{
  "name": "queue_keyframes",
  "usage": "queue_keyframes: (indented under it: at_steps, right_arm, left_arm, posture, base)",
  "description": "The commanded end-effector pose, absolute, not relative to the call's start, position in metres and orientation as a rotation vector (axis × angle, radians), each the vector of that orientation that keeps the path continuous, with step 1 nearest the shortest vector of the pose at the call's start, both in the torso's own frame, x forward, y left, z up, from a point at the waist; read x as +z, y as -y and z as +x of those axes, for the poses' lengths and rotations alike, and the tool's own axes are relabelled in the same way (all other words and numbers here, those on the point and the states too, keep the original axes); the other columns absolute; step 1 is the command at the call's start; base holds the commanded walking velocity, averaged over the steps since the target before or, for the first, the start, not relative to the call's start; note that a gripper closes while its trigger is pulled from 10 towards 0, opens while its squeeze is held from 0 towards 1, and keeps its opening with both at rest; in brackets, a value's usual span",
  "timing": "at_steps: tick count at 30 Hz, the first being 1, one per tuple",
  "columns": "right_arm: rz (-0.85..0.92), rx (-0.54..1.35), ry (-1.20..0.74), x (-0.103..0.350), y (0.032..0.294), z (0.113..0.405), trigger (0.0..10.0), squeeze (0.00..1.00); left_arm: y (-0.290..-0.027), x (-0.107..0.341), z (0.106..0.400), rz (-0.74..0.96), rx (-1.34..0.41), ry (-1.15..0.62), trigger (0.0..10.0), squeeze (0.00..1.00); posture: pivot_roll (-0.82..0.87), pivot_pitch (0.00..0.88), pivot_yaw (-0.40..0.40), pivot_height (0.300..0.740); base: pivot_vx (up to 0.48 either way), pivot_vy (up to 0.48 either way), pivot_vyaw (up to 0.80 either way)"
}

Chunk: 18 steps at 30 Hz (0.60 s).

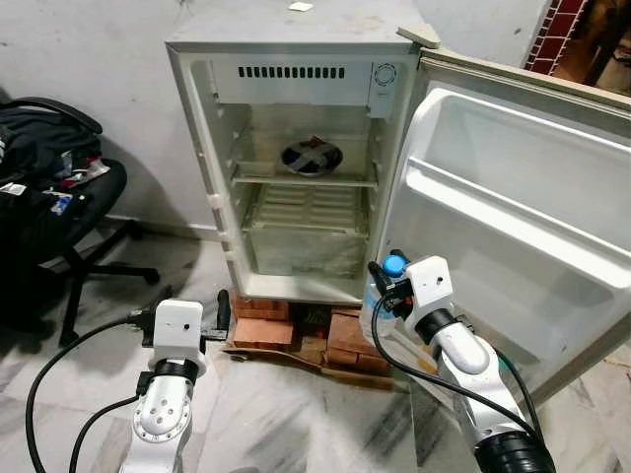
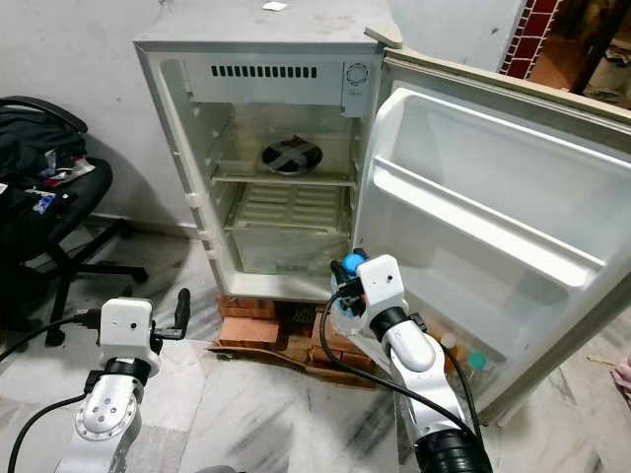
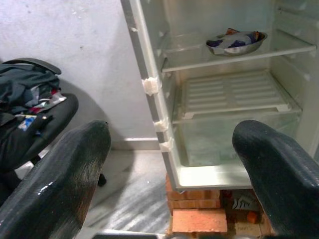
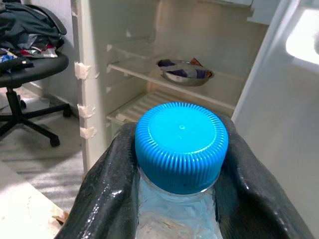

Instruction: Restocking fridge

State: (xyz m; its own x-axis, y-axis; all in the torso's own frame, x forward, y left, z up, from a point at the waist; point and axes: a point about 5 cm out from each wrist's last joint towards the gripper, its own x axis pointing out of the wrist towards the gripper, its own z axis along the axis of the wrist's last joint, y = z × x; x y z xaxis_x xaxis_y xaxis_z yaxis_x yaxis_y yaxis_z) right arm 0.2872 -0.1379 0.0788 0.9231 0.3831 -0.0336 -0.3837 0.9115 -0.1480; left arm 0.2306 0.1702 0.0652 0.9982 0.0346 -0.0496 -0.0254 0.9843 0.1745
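- The right gripper (image 1: 386,278) is raised in front of the fridge's lower front edge, its two black fingers (image 4: 102,189) pinching the neck of a clear bottle (image 4: 174,219) just under its blue cap (image 4: 180,145); the bottle stands upright in the grip.
- The left gripper (image 1: 223,313) is held out low over the marble floor (image 1: 296,424), left of the fridge's base, with its fingers (image 3: 65,174) spread wide and nothing between them.
- Red bricks (image 1: 264,320) and a sheet of cardboard (image 1: 296,353) lie under the fridge (image 1: 296,148), which stands against the wall with its door (image 1: 513,207) swung fully open to the right.
- In the bottom door shelf, near the door's lower corner, two small bottles (image 2: 463,357) stand side by side, one with a teal cap.
- At the left, a black office chair (image 1: 69,207) piled with dark clothing and papers stands apart from the fridge.
- Inside the fridge, the lowest part holds a clear drawer (image 1: 306,251) under a slatted white shelf (image 1: 308,207).
- On the upper shelf (image 1: 306,179), near its middle, sits a metal bowl (image 1: 312,156) holding something dark; what it holds cannot be told.
- A small white square (image 1: 301,7) lies on the fridge's top near its back edge.
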Motion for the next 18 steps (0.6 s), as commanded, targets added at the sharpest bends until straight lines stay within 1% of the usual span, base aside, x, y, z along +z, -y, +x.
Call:
queue_keyframes:
  at_steps: [1,13,18]
  right_arm:
    - [-0.156,0.396,0.028,0.0860,0.1357,0.2912,10.0,0.00]
    - [-0.160,0.387,0.036,0.0871,0.1364,0.2932,10.0,0.00]
    - [-0.161,0.385,0.035,0.0867,0.1369,0.2932,10.0,0.00]
  left_arm:
    - [-0.1713,0.0655,0.2315,0.177,0.033,-0.051,10.0,0.00]
    - [-0.1696,0.0650,0.2340,0.175,0.023,-0.050,10.0,0.00]
    - [-0.1668,0.0657,0.2337,0.155,0.018,-0.040,10.0,0.00]
  posture:
    - [-0.02,0.054,0.020,0.740]
    - [-0.02,0.049,0.021,0.740]
    - [-0.02,0.049,0.020,0.740]
  base:
    - [0.311,0.000,0.00]
    - [0.294,0.000,0.00]
    - [0.000,0.000,0.00]
